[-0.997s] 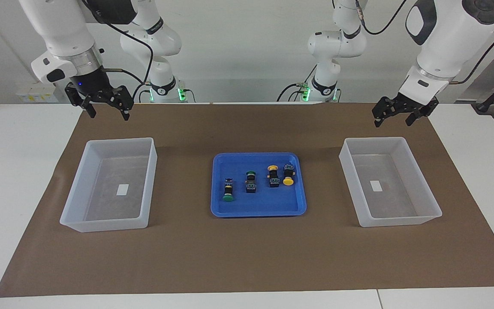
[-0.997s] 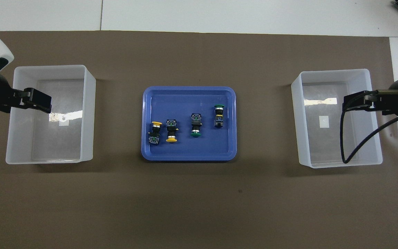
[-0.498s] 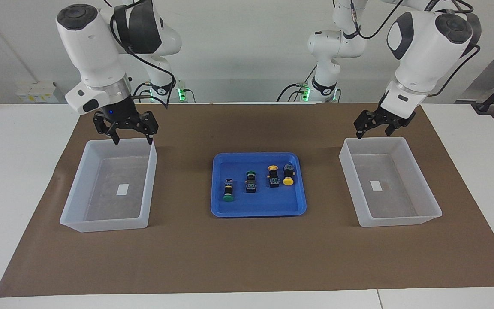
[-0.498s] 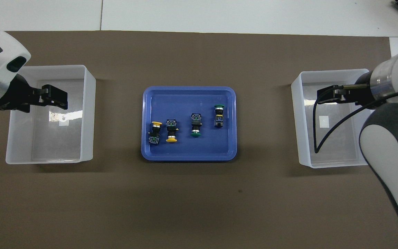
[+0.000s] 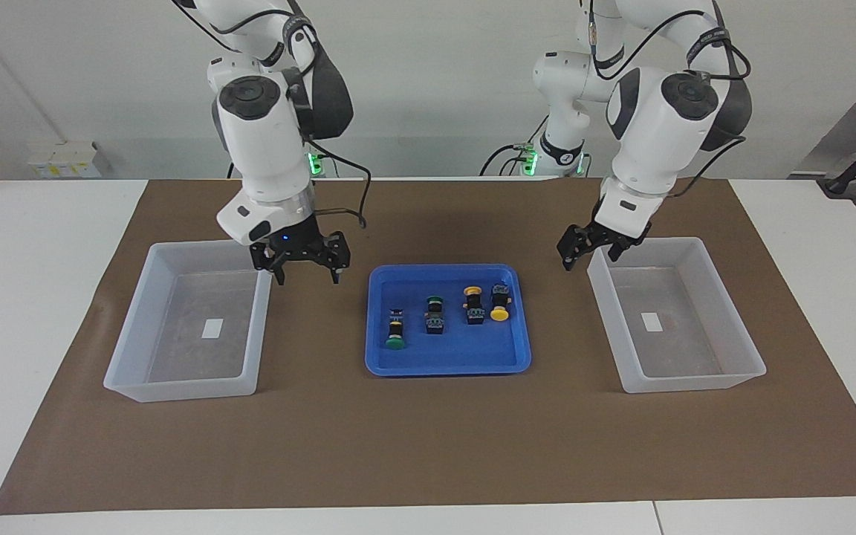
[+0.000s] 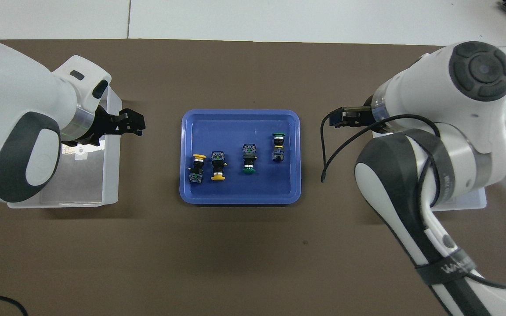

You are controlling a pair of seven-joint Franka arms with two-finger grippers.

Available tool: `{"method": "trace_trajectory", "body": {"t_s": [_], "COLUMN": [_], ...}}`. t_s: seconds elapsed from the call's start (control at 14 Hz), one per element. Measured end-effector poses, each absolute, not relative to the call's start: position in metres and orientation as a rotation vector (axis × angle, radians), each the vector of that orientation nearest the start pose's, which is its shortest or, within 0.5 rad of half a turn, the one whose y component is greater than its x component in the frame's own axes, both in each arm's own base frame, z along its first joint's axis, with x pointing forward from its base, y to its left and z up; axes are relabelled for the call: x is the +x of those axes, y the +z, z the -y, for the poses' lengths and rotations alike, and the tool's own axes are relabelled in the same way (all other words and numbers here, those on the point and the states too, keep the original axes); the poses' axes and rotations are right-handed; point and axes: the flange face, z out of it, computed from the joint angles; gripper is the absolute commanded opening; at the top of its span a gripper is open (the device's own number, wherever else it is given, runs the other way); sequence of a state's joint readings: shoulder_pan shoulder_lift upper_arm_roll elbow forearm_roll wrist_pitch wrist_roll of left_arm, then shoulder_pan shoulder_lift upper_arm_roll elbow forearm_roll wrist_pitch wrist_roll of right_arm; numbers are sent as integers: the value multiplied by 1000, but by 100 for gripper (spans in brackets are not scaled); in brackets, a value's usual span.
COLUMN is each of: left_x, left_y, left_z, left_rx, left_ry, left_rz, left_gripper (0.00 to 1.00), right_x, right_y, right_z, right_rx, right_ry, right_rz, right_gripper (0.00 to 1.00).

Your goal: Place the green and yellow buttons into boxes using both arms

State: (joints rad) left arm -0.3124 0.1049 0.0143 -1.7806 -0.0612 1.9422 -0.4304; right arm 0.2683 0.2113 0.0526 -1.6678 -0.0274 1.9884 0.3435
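Four buttons lie in a blue tray [image 5: 449, 364] at the middle of the mat. Two have green caps [image 5: 394, 332] [image 5: 434, 313] and lie toward the right arm's end. Two have yellow caps [image 5: 472, 303] [image 5: 500, 305] and lie toward the left arm's end. In the overhead view they show as green [image 6: 248, 159] [image 6: 278, 145] and yellow [image 6: 196, 167] [image 6: 218, 166]. My right gripper [image 5: 307, 276] is open and empty, over the mat between its box and the tray. My left gripper [image 5: 589, 258] is open and empty, over the mat between the tray and its box.
Two translucent white boxes stand on the brown mat, one toward the right arm's end [image 5: 183, 388] and one toward the left arm's end [image 5: 688, 383]. Each has a small white label on its floor. A black cable loops down from the right arm's wrist [image 6: 323, 175].
Both grippers have come down and moved inward, from over their boxes toward the tray. The buttons have not moved.
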Motion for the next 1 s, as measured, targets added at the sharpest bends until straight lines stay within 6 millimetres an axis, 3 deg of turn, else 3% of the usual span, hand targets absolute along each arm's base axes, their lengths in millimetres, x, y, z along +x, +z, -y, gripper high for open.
{"method": "trace_trajectory", "body": {"t_s": [0.14, 0.43, 0.71, 1.0], "left_x": [571, 568, 561, 561], "left_y": [478, 465, 441, 441], "left_z": [196, 202, 208, 208], "left_rx": [-3213, -3218, -3225, -3226], "left_ry": [-74, -94, -124, -129], "left_rz": [223, 210, 194, 193], "left_gripper": [100, 100, 100, 100], "right_x": [605, 598, 596, 586], "right_y": [474, 430, 400, 367], "right_z": [-222, -276, -299, -327], "right_rx": [-3112, -3168, -3171, -3212], "right_ry": [-167, -170, -161, -184], "right_rz": [-8, 45, 83, 116], "right_gripper": [100, 100, 98, 88]}}
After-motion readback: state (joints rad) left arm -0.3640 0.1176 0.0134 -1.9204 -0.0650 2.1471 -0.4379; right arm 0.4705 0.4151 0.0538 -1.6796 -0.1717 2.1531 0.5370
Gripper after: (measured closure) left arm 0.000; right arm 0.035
